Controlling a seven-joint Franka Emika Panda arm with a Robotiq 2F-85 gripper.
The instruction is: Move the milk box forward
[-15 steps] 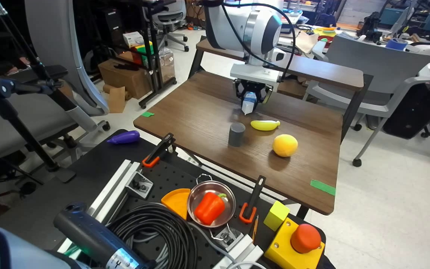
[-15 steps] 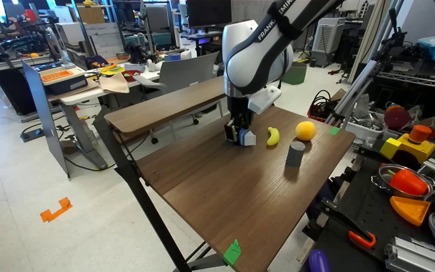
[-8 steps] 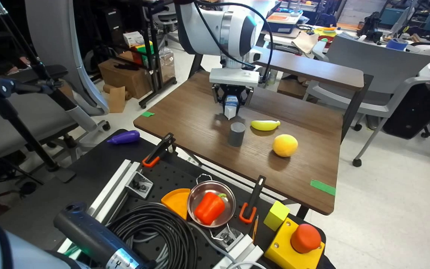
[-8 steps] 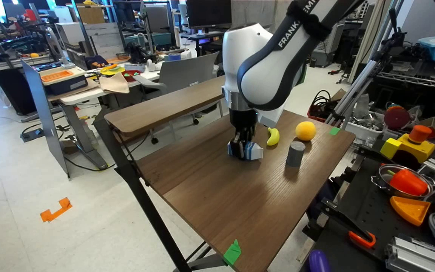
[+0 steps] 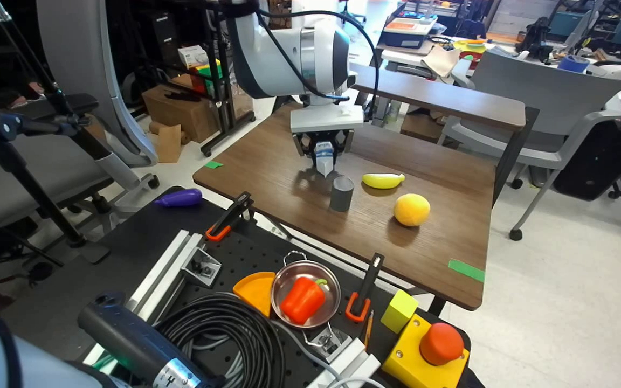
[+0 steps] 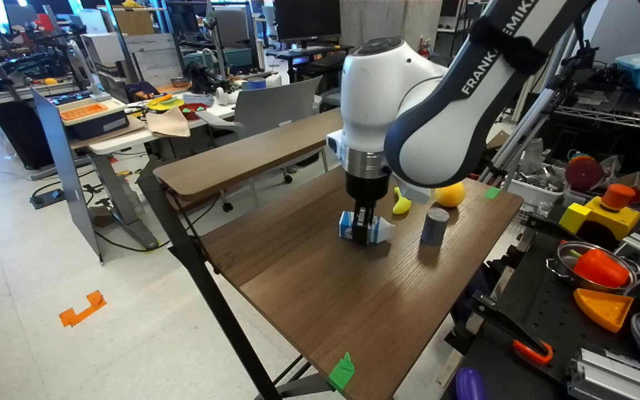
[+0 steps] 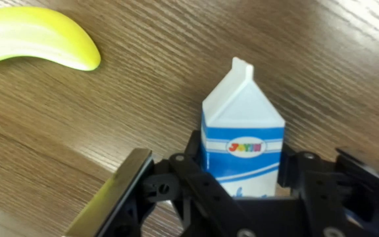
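Note:
The milk box (image 7: 243, 148), a white carton with blue bands and a gabled top, lies on its side between my fingers. My gripper (image 5: 323, 153) is shut on it, a black finger on each side of the carton. The box also shows in both exterior views (image 5: 324, 166) (image 6: 382, 230), its gabled end sticking out towards the table's near side and the grey cylinder. The gripper also shows in an exterior view (image 6: 361, 236), pointing down. The box is low over the brown table (image 6: 320, 300); I cannot tell whether it touches. Its base end is hidden by the gripper in the wrist view.
A dark grey cylinder (image 5: 341, 195) stands close to the box's gabled end. A yellow-green banana (image 5: 382, 180) lies beside it, also in the wrist view (image 7: 38, 36). A yellow-orange round fruit (image 5: 412, 209) lies farther along. A raised shelf (image 6: 253, 150) runs along the table's back edge.
My gripper has carried the milk box away from the shelf, leftward and nearer in an exterior view, coming closer to the grey cylinder. The other objects have stayed put.

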